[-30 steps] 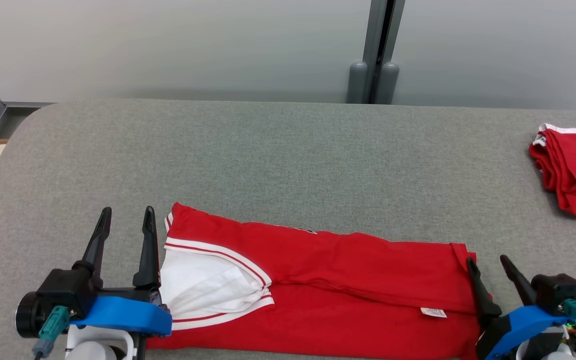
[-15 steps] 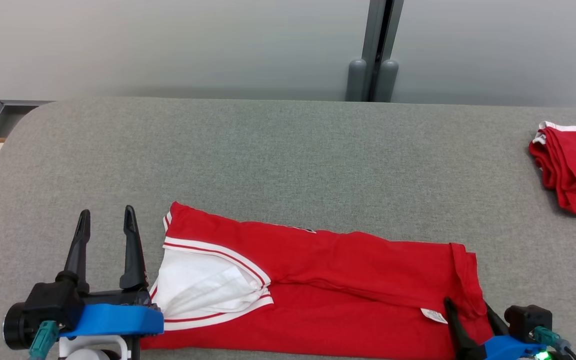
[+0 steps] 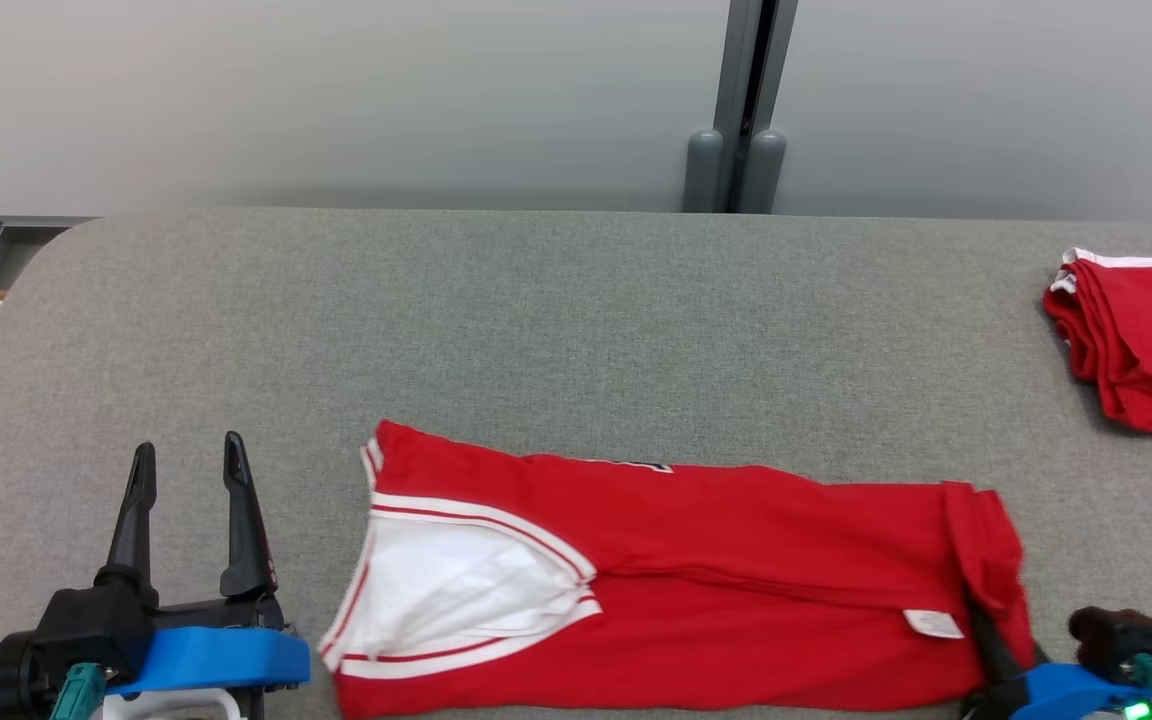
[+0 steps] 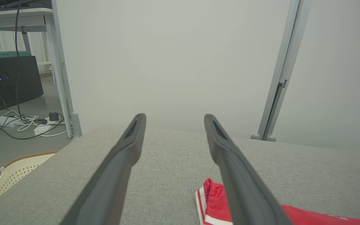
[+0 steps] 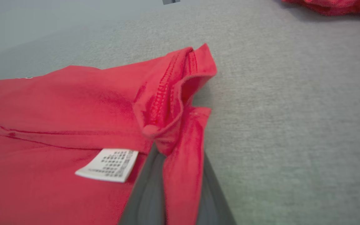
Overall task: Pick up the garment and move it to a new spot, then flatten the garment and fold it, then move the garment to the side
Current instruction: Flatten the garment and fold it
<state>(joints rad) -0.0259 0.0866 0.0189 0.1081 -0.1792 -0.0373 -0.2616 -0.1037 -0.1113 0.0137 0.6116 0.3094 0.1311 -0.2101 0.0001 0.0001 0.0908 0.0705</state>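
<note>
Since the right claw pinches only a bunched hem corner of the garment lying along the bench's near edge, left claw spread and empty, a one-sided pull may drag the folds askew.

A pale wall and grey post stand behind the grey table, cables on the floor.

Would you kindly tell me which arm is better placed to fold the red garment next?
Right. The right pincer is shut on the garment at its hem, so it can likely carry that end over; the left pincer stands open beside the collar end.
</note>
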